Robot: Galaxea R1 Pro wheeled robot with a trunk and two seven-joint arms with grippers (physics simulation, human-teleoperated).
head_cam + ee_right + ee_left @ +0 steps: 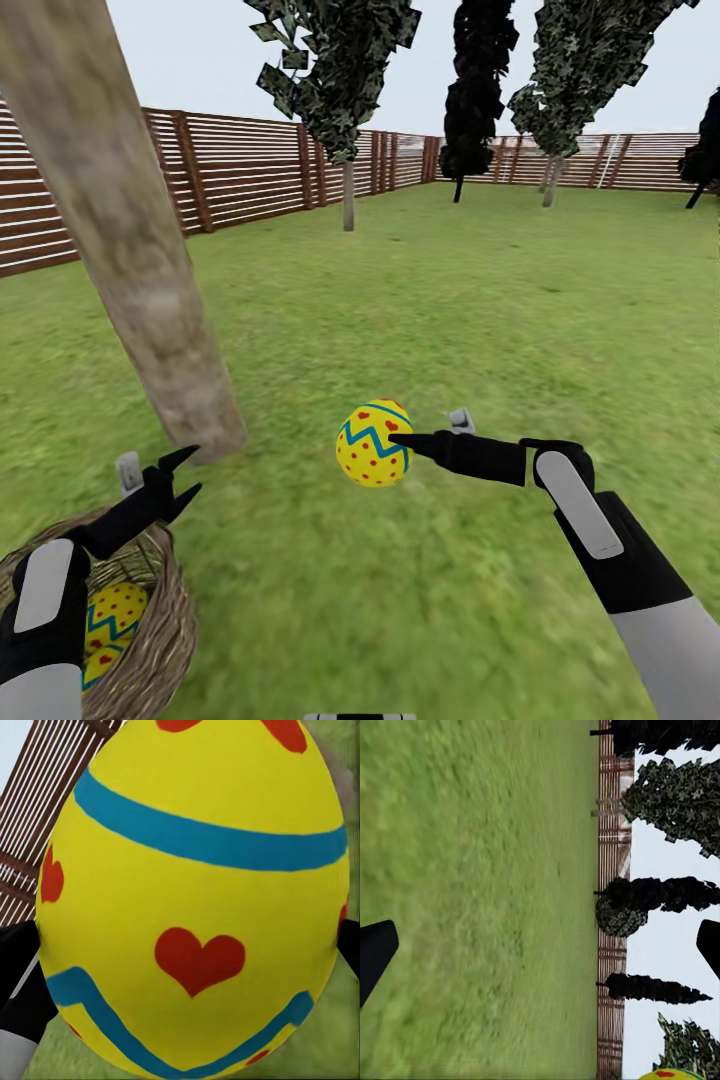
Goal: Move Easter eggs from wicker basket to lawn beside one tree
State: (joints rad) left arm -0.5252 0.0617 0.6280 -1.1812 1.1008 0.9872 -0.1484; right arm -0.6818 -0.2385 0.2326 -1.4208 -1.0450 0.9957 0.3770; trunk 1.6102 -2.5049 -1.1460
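Over lawn (450, 300), right end effector (398, 445) around egg (370, 445)

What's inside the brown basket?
Inside the basket two yellow eggs with blue zigzags and red dots show. The left arm covers part of the inside, so anything under it cannot be seen.

Flat, even daylight with no cast shadows; the grass (450, 300) looks soft and smeared, blurriest in the left wrist view.
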